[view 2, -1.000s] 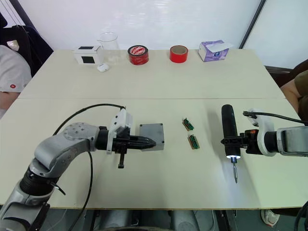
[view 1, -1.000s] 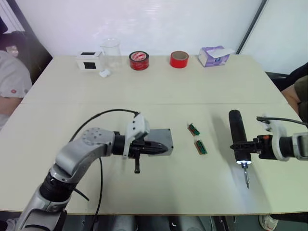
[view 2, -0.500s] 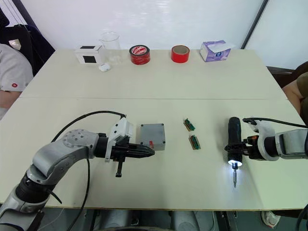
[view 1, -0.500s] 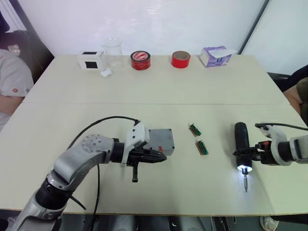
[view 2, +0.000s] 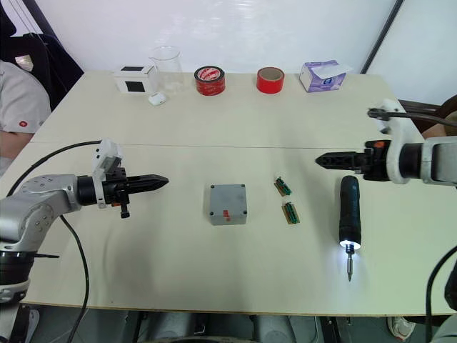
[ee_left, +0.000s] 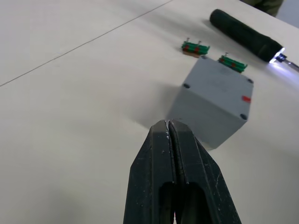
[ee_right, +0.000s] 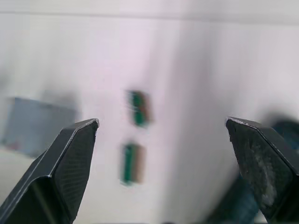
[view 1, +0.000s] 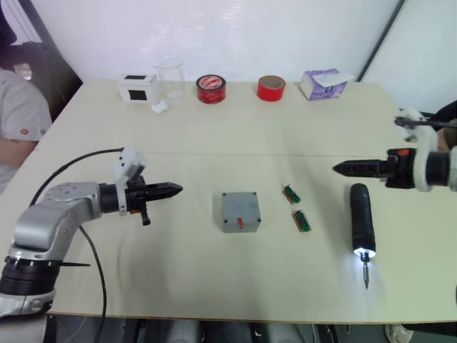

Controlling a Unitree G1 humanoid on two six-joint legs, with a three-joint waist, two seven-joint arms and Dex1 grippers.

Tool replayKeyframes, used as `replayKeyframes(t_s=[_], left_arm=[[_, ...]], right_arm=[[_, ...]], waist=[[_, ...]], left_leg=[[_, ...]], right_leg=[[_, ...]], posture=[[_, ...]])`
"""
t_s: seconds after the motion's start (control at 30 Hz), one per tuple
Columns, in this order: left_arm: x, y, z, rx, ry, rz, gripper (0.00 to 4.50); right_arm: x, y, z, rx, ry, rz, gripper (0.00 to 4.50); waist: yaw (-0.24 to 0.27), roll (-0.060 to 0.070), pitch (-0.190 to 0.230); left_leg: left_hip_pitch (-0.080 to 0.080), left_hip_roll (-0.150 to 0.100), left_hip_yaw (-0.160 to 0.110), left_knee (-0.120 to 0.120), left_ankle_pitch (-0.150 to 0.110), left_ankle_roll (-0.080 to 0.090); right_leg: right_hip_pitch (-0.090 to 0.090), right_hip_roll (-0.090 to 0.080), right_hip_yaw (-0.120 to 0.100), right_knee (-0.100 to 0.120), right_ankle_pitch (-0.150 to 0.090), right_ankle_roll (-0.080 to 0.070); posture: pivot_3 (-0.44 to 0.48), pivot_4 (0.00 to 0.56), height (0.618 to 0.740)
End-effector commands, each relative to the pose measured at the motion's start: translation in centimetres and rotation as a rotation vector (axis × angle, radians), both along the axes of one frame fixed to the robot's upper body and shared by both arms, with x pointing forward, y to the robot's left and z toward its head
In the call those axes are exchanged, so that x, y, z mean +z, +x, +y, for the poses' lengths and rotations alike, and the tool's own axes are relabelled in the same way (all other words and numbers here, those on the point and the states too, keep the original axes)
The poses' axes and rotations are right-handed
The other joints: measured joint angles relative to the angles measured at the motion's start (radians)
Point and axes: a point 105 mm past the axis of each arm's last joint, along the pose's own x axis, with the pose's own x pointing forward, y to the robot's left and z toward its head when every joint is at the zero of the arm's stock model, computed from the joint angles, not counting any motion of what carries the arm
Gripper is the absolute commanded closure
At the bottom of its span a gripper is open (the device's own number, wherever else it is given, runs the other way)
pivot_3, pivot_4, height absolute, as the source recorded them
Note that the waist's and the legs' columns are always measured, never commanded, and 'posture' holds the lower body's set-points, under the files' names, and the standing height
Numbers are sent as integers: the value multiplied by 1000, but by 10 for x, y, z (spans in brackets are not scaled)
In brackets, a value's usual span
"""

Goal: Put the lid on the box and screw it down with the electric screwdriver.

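The right wrist view is blurred, so the two green terminal blocks [ee_right: 136, 108] and the grey box [ee_right: 37, 123] read there only as smears. On the bench [view 1: 300, 136], the box [view 1: 240, 211] sits near the middle with its lid [ee_left: 219, 84] on top, a small red mark on its side. One electric screwdriver [view 1: 361, 221] lies to its right, beyond the two blocks, tip light glowing, touching neither tool. The left tool [view 1: 171, 190] has its fingers pressed together, empty, well left of the box. The right tool [ee_right: 163, 135] has its fingers spread wide, holding nothing, above the screwdriver's rear end. At the far edge stand two red tape rolls [view 1: 211, 88], one clear beaker [view 1: 168, 74], one white box [view 1: 137, 88], one purple tissue box [view 1: 323, 83].
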Motion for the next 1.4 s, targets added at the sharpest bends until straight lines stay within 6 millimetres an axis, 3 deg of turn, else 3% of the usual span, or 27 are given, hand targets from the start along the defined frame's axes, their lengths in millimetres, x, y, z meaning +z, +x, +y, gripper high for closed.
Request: replayKeyframes(t_s=[0.03, 0.17, 0.33, 0.57, 0.87, 1.03, 1.17, 1.27, 1.4], left_arm=[[-7, 8, -12, -3, 79, -61, 4500], [-23, 6, -34, -48, 98, -38, 4500], [-38, 4, -55, -63, 142, -28, 4500], [-43, 3, -77, -135, 158, -39, 4500], [-39, 19, -95, -192, 189, -92, 4500], [-38, 32, -80, -175, 242, -114, 4500], [-39, 36, -64, -146, 276, -115, 4500], [-43, 30, -51, -142, 301, -85, 4500], [-53, -2, -57, -241, 292, -23, 4500]], right_arm=[[-12, -15, 41, 195, -107, -91, 36], [-54, -36, 80, 397, -264, -126, 36], [-89, -44, 95, 516, -346, -166, 36], [-99, -33, 118, 544, -271, -258, 36], [-98, -57, 147, 668, -122, -231, 36], [-95, -61, 144, 654, -133, -252, 36], [-85, -55, 130, 599, -188, -362, 36], [-83, -52, 111, 595, -292, -430, 36], [-90, -23, 96, 499, -336, -414, 36]], waist=[[1, 0, 0], [-1, 0, 0], [-2, 0, 0], [-2, 0, 0], [0, 0, 0], [-2, 0, 0], [-1, 0, 0], [-1, 0, 0], [-7, -1, 0]], left_leg=[[0, 0, 0, 0, 0, 0], [0, 0, -2, 0, 0, 0], [0, -1, -2, 1, 0, 0], [1, -1, -2, 2, 0, -1], [1, -2, -2, 2, 1, -1], [1, -3, -3, 2, 1, -1], [1, -2, -3, 2, 1, -1], [1, -3, -3, 2, 1, -1], [2, -2, -2, 2, 1, -1]], right_leg=[[0, 0, 0, 0, 0, 0], [0, -2, 0, 0, 0, 1], [0, -2, 0, 1, 1, 1], [0, 0, 0, 2, 1, 1], [1, 0, 0, 2, 1, 1], [1, 0, -1, 2, 1, 1], [1, 0, -1, 3, 1, 1], [1, 0, -1, 3, 1, 2], [1, 0, -1, 2, 1, 2]], posture=[[0, 150, 740], [0, 150, 740], [0, 150, 740], [0, 150, 740], [0, 150, 740], [0, 150, 740], [0, 150, 740], [0, 150, 740], [0, 150, 740]])
